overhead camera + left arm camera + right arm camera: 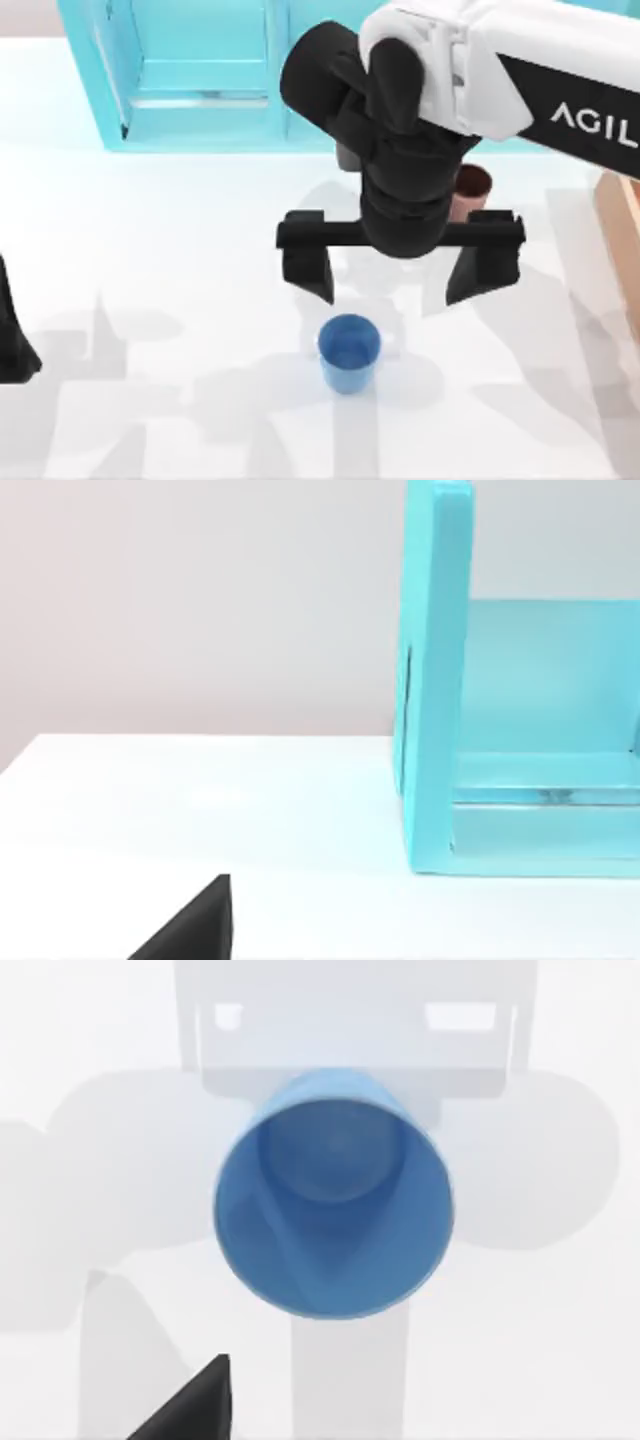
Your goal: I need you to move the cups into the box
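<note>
A glossy blue cup [348,352] stands upright on the white table, near the middle front. My right gripper [391,292] hovers open just behind and above it, its two black fingers spread wide with nothing between them. The right wrist view looks straight down into the blue cup [335,1210]. Partly hidden behind the right gripper's body, a reddish-brown copper cup [471,190] stands farther back. The tan wooden box [622,225] shows at the right edge of the table. My left arm [12,340] is parked at the left edge.
A big turquoise shelf unit [190,70] stands along the back of the table, and the left wrist view shows its side wall [438,680]. Bare white table [150,300] lies between the left arm and the blue cup.
</note>
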You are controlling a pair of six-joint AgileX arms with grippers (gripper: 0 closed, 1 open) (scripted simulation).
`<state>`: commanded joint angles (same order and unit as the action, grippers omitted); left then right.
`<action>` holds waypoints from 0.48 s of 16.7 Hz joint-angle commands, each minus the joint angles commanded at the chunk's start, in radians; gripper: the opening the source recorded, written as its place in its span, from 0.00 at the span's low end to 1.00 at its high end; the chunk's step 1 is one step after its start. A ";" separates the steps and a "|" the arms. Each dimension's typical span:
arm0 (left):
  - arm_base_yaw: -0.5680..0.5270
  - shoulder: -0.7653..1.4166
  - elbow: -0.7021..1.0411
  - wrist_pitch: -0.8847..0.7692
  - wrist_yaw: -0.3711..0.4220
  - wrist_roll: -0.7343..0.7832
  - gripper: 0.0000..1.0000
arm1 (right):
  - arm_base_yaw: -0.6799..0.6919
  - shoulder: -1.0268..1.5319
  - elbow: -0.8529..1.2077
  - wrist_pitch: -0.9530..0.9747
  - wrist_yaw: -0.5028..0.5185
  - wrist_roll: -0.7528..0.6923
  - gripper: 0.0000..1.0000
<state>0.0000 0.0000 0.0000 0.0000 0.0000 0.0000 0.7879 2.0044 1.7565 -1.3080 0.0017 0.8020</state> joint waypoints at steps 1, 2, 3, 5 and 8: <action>0.000 0.000 0.000 0.000 0.000 0.000 1.00 | 0.000 0.014 0.012 -0.009 0.000 0.002 1.00; 0.000 0.000 0.000 0.000 0.000 0.000 1.00 | 0.000 0.018 0.015 -0.012 0.000 0.003 1.00; 0.000 0.000 0.000 0.000 0.000 0.000 1.00 | 0.000 0.018 0.015 -0.012 0.000 0.003 1.00; 0.000 0.000 0.000 0.000 0.000 0.000 1.00 | 0.000 0.018 0.015 -0.012 0.000 0.003 1.00; 0.000 0.000 0.000 0.000 0.000 0.000 1.00 | -0.003 0.021 -0.002 0.006 0.000 0.001 1.00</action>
<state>0.0000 0.0000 0.0000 0.0000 0.0000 0.0000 0.7847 2.0249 1.7541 -1.3023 0.0014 0.8032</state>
